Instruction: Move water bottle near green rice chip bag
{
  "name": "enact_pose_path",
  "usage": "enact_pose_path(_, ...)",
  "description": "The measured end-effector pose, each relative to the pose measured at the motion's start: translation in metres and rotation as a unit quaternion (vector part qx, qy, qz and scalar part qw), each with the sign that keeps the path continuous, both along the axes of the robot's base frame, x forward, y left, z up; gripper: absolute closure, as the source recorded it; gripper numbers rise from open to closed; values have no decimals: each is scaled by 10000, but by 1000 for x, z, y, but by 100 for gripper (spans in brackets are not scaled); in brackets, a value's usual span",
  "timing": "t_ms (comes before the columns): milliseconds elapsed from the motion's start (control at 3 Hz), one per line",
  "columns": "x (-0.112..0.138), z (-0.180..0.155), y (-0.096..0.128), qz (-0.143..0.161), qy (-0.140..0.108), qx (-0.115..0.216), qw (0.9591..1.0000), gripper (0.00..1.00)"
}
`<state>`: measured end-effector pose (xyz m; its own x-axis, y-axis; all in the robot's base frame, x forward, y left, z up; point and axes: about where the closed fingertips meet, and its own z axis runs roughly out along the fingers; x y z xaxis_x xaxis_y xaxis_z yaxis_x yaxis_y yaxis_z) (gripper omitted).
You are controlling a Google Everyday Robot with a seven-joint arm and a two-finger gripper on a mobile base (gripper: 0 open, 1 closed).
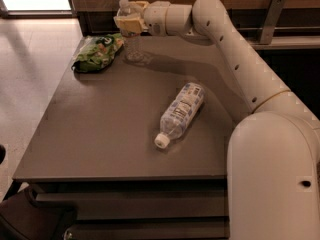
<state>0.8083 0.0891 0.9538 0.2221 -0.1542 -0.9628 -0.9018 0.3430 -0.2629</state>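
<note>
The water bottle (132, 46), slim, clear and ribbed with a white cap, stands upright at the far end of the table, its base on or just above the top. My gripper (129, 21) is opening around its upper part, below the cap. The green rice chip bag (98, 52) lies flat just to the left of the bottle, a small gap from its base.
A fatter clear bottle with a large white-and-blue label (181, 112) lies on its side in the middle of the grey table (90, 139), cap toward the front. A dark wall and ledge run behind the table. My arm spans the right side.
</note>
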Motion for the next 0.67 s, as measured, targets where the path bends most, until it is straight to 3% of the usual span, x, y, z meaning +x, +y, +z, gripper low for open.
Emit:
enact_pose_path(333,-1,-1,4,25,6,2,10000,7)
enact_pose_path(667,-1,-1,7,49,12,3,10000,0)
